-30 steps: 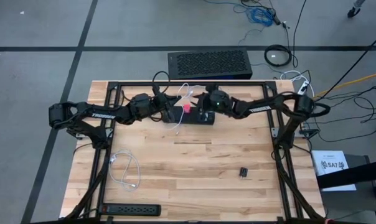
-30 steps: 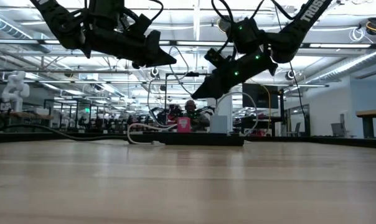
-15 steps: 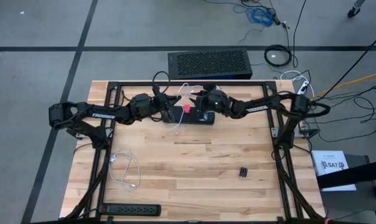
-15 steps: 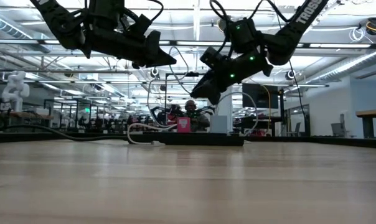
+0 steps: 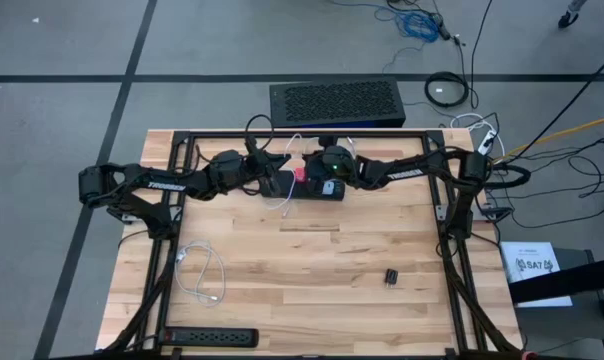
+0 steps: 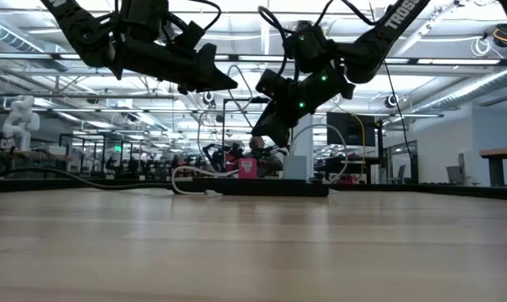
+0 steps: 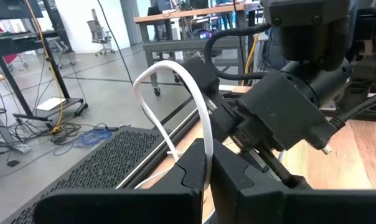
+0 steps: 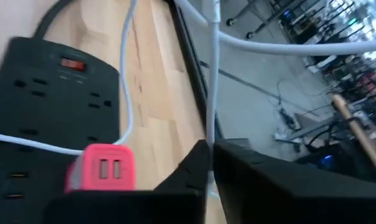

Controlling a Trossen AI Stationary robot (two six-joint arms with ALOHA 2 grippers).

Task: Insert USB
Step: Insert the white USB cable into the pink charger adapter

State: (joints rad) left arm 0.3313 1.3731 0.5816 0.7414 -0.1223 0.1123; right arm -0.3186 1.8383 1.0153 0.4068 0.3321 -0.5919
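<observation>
The white USB cable (image 7: 200, 118) is clamped in both the left gripper (image 5: 266, 166) and right gripper (image 5: 309, 166) at the table's (image 5: 312, 260) twelve o'clock edge, above the pink charger (image 8: 102, 168) plugged into a black power strip (image 8: 32, 93). On the pale wooden planks lie a second cable (image 5: 204, 272) at eight o'clock (loosely coiled) and another strip (image 5: 210, 338) at seven. Grey taped floor surrounds the table.

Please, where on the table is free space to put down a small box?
The table's middle is bare wood, between the white cable, the small black adapter and the black power strip. Around that strip it is crowded: both grippers, left and right, hold a white cable there.
</observation>
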